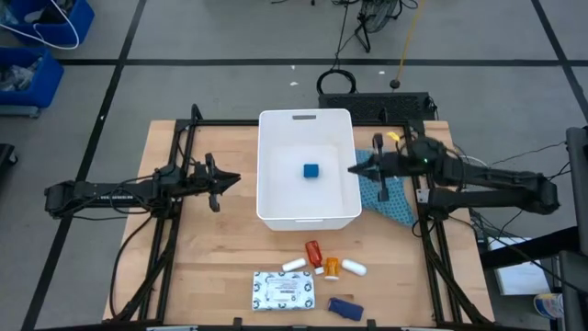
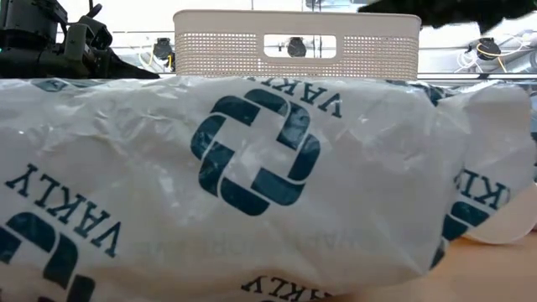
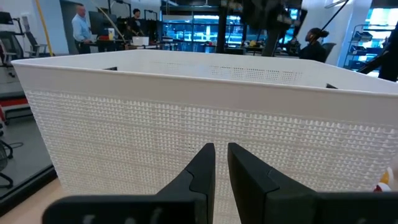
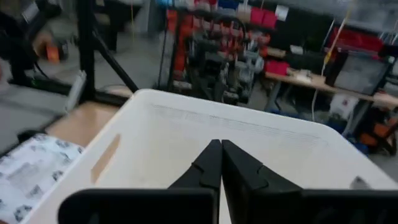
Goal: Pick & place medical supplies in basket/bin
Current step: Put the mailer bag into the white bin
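From overhead, the white tub (image 1: pixel 308 165) sits in the middle of the frame on my wooden bench (image 1: pixel 202 257), with the small blue cube (image 1: pixel 311 170) lying alone on its floor. My right fingers (image 1: pixel 353 169) hang at the tub's right rim, pressed together with nothing between them; my right wrist view confirms the two tips (image 4: pixel 219 163) meeting over the tub's pale interior (image 4: pixel 161 143), though the cube itself does not show there. My left fingers (image 1: pixel 237 179) wait just left of the tub, apart from its wall. In my left wrist view they (image 3: pixel 219 168) stand nearly closed with only a narrow slit, empty, facing the tub's perforated side (image 3: pixel 186 118).

The overhead view shows the rest of the supplies, gathered at the lower centre of the frame: the red bottle (image 1: pixel 314 252), the orange bottle (image 1: pixel 331 268), a white tube (image 1: pixel 294 265), another white tube (image 1: pixel 355 268), the flat patterned packet (image 1: pixel 284 290) and the dark blue flat piece (image 1: pixel 344 307). A teal cloth (image 1: pixel 390 199) lies to the right of the tub, under my right arm.

The low view is nearly filled by the packet (image 2: pixel 243 184) with its dark printed emblem, and above it the tub's handle slot (image 2: pixel 299 45) shows. People stand in the room beyond in my left wrist view (image 3: pixel 79 25).
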Robot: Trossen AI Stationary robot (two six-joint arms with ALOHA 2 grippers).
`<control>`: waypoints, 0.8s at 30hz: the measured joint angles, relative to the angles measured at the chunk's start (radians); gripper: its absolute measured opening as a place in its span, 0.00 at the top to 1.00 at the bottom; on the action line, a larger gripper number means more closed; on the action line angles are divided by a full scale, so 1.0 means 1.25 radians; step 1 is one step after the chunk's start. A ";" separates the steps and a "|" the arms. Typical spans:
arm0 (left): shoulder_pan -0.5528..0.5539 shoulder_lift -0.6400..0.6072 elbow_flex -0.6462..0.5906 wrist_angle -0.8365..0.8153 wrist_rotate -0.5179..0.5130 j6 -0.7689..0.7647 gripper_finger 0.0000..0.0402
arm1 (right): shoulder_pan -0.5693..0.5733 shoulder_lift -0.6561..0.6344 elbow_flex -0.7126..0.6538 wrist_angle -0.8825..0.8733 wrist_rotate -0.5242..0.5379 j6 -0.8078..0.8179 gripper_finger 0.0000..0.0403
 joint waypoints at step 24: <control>-0.026 0.001 0.060 -0.010 0.052 -0.066 0.88 | 0.005 -0.062 -0.416 0.484 0.091 0.072 1.00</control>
